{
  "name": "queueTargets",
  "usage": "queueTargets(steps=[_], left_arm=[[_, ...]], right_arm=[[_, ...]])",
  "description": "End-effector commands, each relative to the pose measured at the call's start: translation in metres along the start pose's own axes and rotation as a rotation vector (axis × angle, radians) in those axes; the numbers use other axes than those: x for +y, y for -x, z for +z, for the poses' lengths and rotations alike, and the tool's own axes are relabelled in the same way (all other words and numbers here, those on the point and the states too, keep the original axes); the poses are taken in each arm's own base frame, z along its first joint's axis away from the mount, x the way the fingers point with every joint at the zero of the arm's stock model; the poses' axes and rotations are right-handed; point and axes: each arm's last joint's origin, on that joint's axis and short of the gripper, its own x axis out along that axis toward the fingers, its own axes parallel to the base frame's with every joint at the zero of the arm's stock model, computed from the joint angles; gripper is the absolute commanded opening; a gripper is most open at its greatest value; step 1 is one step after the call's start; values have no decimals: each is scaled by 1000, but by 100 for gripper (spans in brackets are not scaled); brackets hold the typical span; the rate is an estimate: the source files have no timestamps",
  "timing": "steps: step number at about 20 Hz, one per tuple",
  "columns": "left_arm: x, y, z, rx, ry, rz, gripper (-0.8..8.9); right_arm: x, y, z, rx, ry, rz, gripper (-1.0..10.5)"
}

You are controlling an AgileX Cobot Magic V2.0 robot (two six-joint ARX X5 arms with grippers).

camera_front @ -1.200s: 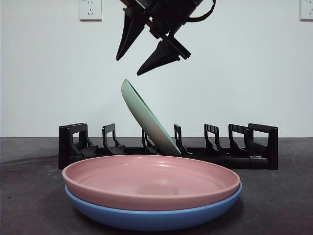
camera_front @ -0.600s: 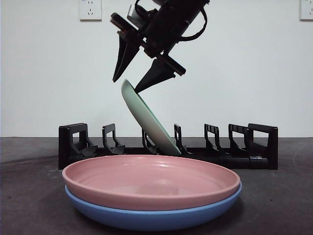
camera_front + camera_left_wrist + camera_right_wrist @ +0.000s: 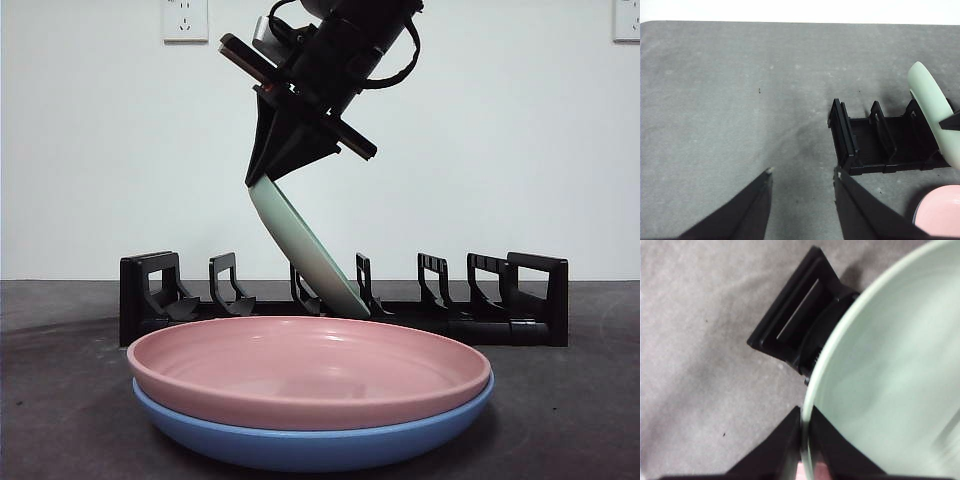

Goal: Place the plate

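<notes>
Now my right tool [image 3: 268,178] is clenched on the upper rim of the green plate [image 3: 300,250], one jaw on each face of it, as my right wrist view shows the pale edge running straight between the two black jaws. The plate itself stands tilted in the black rack [image 3: 345,305], with its lower edge down among the middle dividers and its top leaning away toward the side where the tool holds it. I judge that it is not yet sitting properly upright in a slot, and the step in hand is to lift it out of the rack. The danger I see is in the hold: I have only a narrow bite on a smooth, glazed rim, and if I push or turn too strongly the plate may slip out of the jaws, or its foot may jump over a divider and slide along the rack. If I let go while it leans so much, it could tip over forward and fall on the pink plate [image 3: 310,370], which lies on the blue plate [image 3: 310,445] on the bench [image 3: 60,400] just before the rack. A hard pull could also drag the light rack itself. My left tool [image 3: 802,175] hangs released over bare bench near the end of the rack, holding nothing, so it cannot catch anything.
</notes>
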Motion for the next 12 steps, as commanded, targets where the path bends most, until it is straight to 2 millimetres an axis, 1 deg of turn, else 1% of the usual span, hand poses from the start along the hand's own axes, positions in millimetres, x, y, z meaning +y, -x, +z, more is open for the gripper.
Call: queueTargets(steps=[1,4,8,12], left_arm=[[0,3,5,-25,-13,3,196],[0,3,5,-24,-13,4,196],[0,3,5,-24,-13,4,196],[0,3,5,-24,-13,4,196]], right_arm=[[11,10,6,-28,49,32,16],[21,30,8,-64,87,80,16],[36,63,9,-129,141,127,16],[54,99,3,-168,200,156,16]])
